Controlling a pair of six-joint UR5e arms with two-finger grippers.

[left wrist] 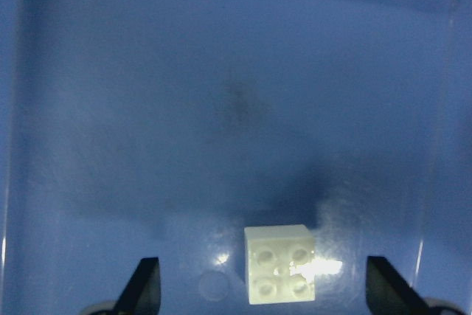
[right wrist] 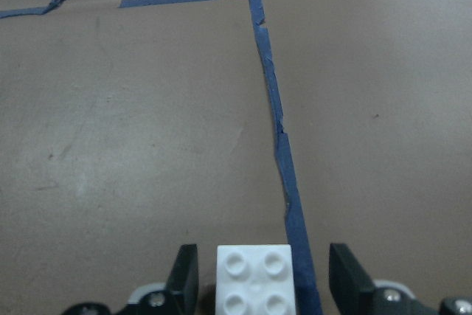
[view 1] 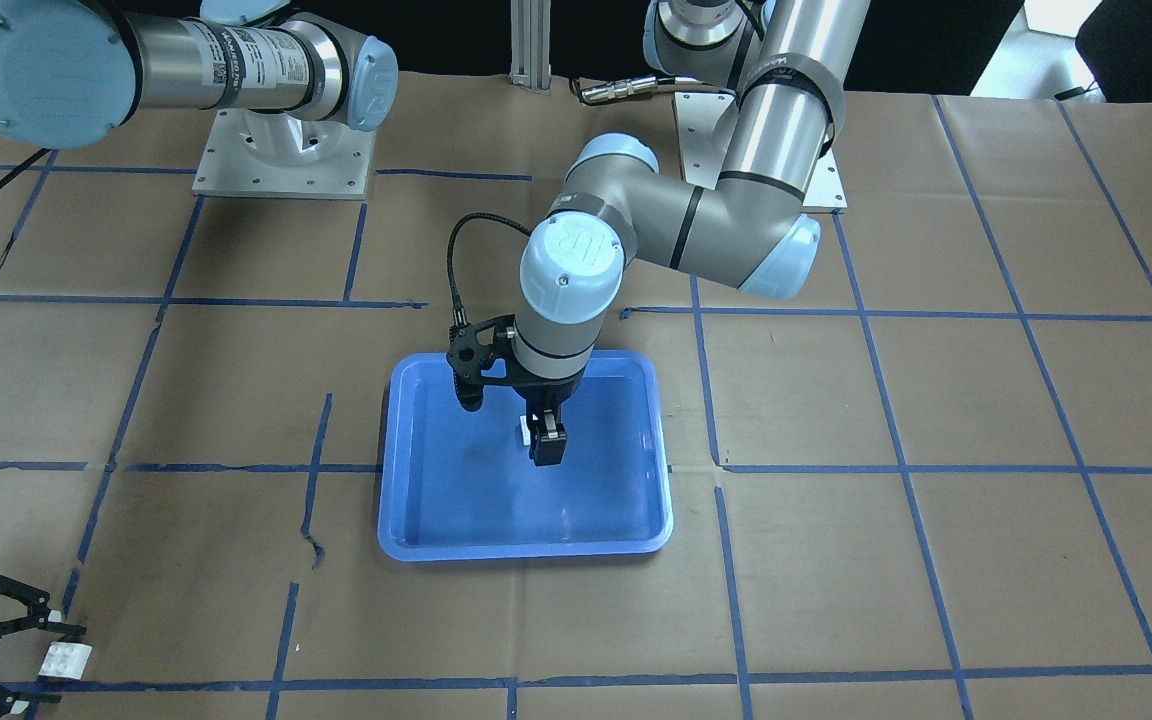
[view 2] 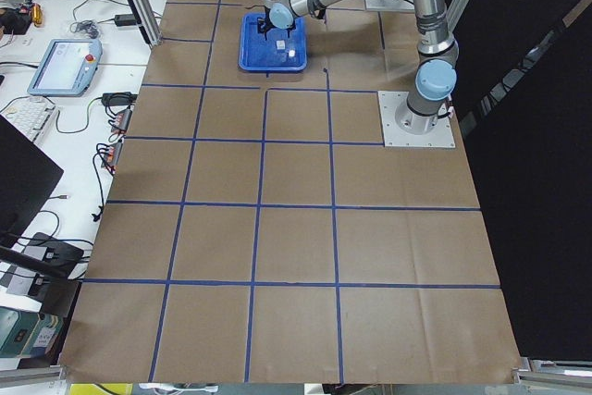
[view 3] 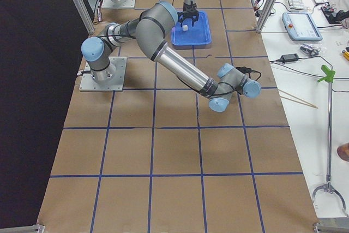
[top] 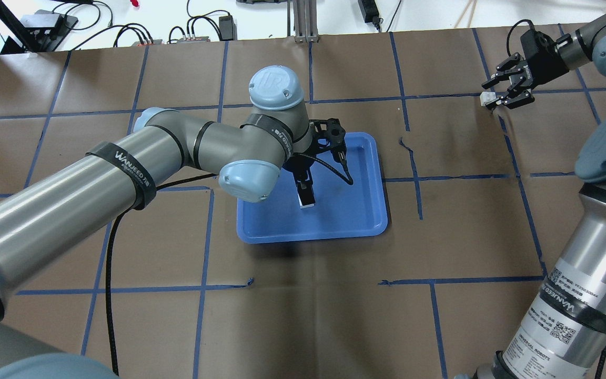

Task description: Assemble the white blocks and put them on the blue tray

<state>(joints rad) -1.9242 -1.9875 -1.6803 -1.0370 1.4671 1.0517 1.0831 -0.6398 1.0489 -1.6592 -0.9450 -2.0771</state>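
L claw (left wrist: 263, 287) wide open, hovering above one white block (left wrist: 280, 263) on blue tray (left wrist: 221, 71) floor, no hold. R claw (right wrist: 262, 279) open round 2nd block (right wrist: 255, 274) on table (right wrist: 147, 145) (far corner). Close squarely on its sides, lift level.

Brown paper-covered table (top: 334, 316), blue tape grid (view 1: 936, 469), white bench (view 3: 294, 135) beside.

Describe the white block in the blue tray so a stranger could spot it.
Find the blue tray in the middle of the brown paper. On its floor lies a small white four-stud block. The other white block sits off the tray, on bare paper.
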